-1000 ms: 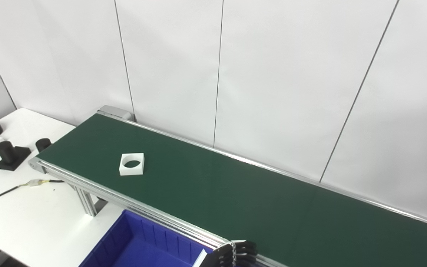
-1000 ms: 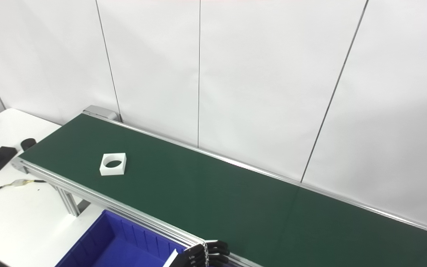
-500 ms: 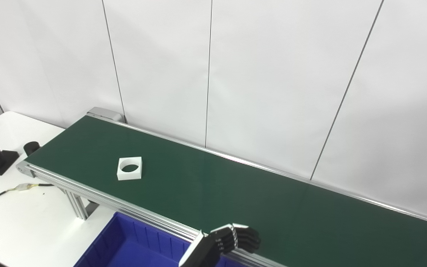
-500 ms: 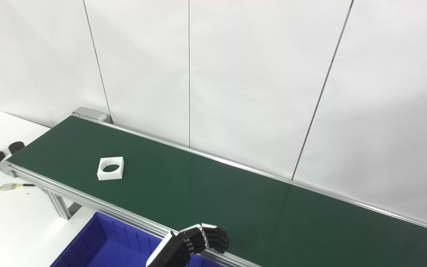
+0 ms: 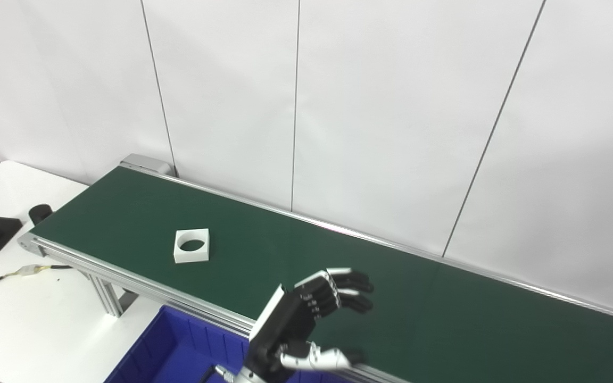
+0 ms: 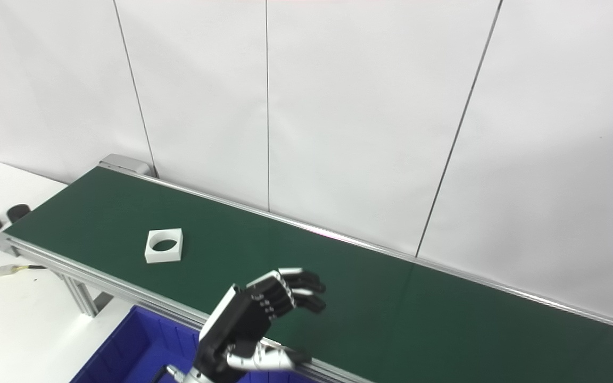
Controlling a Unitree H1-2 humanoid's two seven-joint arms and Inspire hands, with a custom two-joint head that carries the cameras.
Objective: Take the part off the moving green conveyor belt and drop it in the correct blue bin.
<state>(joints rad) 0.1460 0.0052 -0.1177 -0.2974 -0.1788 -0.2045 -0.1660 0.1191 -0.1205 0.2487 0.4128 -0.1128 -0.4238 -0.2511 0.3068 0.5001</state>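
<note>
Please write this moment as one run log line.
left robot hand: open, above belt | white square part: on belt, untouched | blue bin: no part visible

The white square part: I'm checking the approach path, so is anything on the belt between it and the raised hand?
Nothing visible. Only bare green belt lies between the white square part and the open left hand.

The left hand has a black palm block with a white plate along its outer edge. Its fingers are black, in short segments, with white strips on top near the tips and small pale dots on the knuckles. The thumb is mostly white with a black tip. A dark cable shows below the wrist.
</note>
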